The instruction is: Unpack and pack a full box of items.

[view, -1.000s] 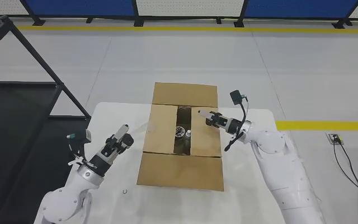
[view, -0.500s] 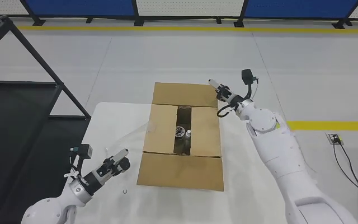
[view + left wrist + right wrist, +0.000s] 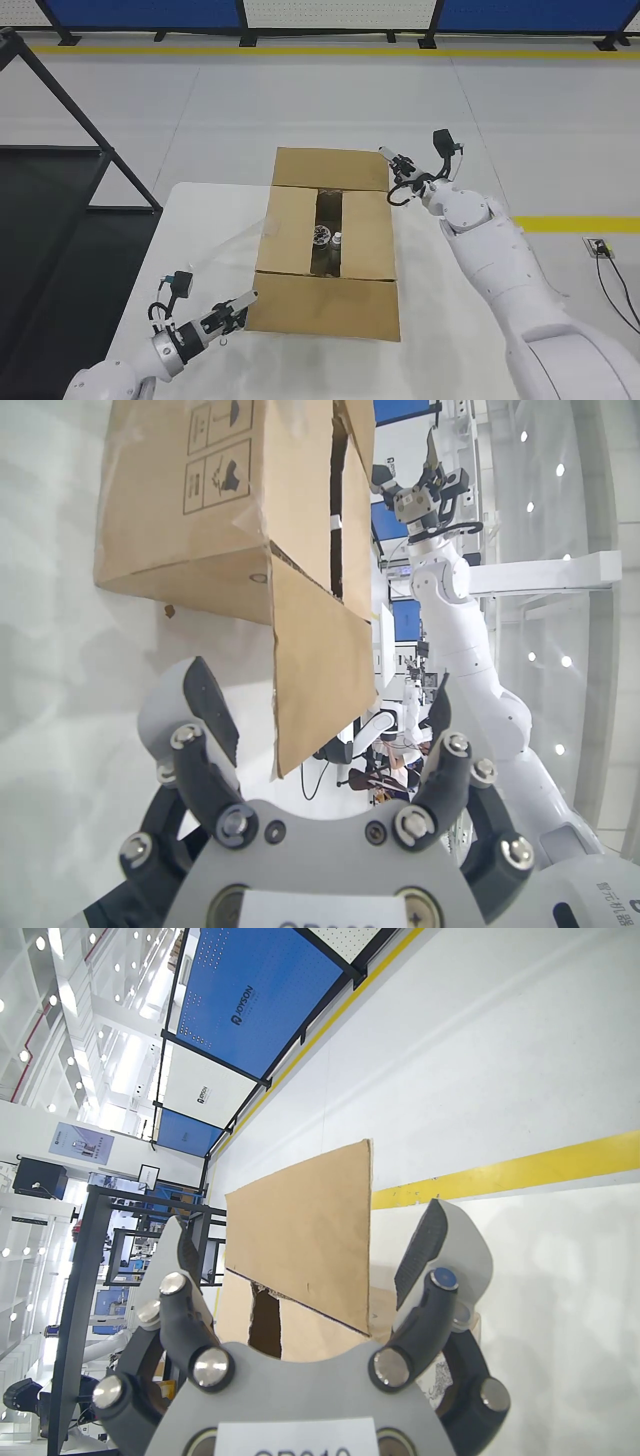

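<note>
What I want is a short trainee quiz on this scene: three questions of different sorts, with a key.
1. True or false: the left gripper is shut on a bottle.
2. The right gripper, open, is at which corner of the cardboard box, seen from the robot? A near left; B far right; C near right.
3. Fill in: items show through the ___ between the box's two top flaps.
Key: 1 false; 2 B; 3 gap.
</note>
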Robot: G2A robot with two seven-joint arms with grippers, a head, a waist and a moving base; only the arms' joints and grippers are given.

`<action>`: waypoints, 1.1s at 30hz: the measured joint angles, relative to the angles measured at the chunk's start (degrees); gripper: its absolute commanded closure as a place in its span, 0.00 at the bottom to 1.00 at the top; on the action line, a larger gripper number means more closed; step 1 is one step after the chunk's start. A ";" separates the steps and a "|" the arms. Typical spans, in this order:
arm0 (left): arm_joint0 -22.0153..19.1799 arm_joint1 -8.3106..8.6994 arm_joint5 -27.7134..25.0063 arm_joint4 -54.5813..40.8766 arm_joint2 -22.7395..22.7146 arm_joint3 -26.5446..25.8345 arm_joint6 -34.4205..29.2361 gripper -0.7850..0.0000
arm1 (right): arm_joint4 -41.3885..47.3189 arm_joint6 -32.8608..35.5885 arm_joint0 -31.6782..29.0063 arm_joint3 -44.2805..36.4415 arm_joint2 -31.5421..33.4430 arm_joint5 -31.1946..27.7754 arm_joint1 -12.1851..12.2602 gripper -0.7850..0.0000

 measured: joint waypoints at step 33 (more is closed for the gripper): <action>-0.46 0.42 -0.09 1.43 2.20 0.13 0.07 0.00 | 0.09 0.02 -4.38 -6.66 -0.52 3.63 -0.48 0.00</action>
